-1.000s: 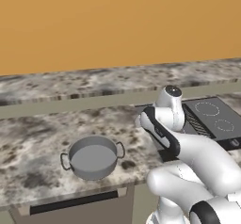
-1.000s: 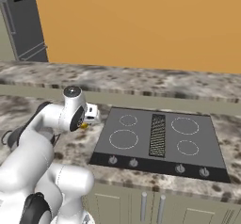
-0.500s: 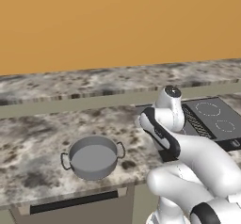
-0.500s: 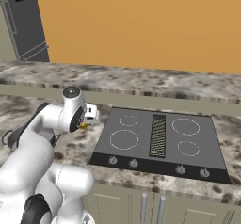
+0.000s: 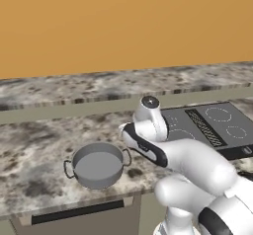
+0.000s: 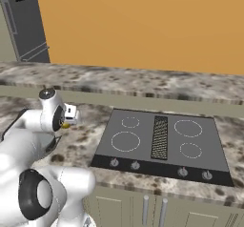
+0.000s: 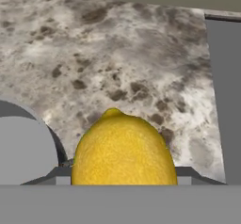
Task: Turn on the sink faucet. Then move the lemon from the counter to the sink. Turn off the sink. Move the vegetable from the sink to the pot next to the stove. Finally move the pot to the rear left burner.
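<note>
No readable writing anywhere: no labels, brands or numbers. The stove carries only plain white ring outlines, and its knobs bear no markings I can make out.

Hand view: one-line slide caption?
Lemon held close in the pincer above the speckled counter, pot rim at left.

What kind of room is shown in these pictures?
A kitchen, computer-rendered. A black stove with ring outlines and front knobs is set into a speckled stone counter over cabinet doors, and a grey metal pot stands on that counter.
</note>
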Robot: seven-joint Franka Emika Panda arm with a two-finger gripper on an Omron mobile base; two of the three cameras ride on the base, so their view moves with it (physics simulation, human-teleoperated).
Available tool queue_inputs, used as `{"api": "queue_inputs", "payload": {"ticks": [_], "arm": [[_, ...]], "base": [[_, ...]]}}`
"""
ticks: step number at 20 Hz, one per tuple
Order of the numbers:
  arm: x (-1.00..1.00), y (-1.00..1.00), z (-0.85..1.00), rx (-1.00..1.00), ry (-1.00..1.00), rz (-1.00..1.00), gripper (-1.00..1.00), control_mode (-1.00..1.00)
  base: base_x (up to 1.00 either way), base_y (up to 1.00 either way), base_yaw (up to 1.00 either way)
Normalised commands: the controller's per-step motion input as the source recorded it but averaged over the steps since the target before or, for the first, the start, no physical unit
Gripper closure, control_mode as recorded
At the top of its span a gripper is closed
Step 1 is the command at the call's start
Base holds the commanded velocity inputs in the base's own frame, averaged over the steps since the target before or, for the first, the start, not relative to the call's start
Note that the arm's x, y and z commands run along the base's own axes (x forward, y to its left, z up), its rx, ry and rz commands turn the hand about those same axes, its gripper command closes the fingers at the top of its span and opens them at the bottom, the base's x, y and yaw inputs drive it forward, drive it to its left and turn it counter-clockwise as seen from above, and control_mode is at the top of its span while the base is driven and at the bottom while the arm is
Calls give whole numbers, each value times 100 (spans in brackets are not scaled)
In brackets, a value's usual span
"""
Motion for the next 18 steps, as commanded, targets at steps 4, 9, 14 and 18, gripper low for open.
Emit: {"api": "queue_inputs", "payload": {"ticks": [4, 9, 14, 18], "arm": [[0, 88, -4, -3, 8, 0, 100, -100], [0, 71, -4, 0, 9, 0, 100, -100], [0, 45, -14, 0, 8, 0, 100, -100], [-4, 22, -32, 0, 2, 0, 100, -100]], "base": [[0, 0, 0], [0, 0, 0], [0, 0, 0], [0, 0, 0]]}}
